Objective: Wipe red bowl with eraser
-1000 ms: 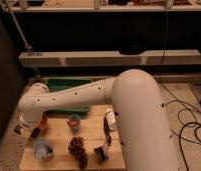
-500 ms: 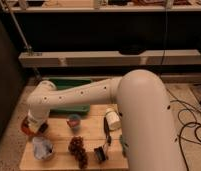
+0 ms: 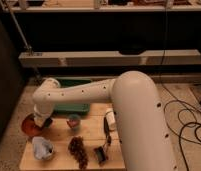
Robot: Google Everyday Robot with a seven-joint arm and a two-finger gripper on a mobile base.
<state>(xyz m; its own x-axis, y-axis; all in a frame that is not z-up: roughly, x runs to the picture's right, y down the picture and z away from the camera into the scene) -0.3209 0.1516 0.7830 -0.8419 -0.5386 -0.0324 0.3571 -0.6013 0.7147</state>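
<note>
White, smooth tubular arm (image 3: 94,94) reaches left over the flat wooden table (image 3: 91,132). Green rectangular tray (image 3: 76,108) sits behind it. Red bowl (image 3: 28,126) is at the table's left edge: round, shallow, mouth up, no long axis. Gripper (image 3: 43,121) is at the bowl's right rim. Open or holding anything: can't tell.

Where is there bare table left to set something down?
Bare wood shows between the small bluish cup and the white cylindrical object on the light wooden table. Crowded: the left edge, where the tool is at the round red bowl, and the front row of pale grey dish, dark grape-like cluster and black object.
</note>
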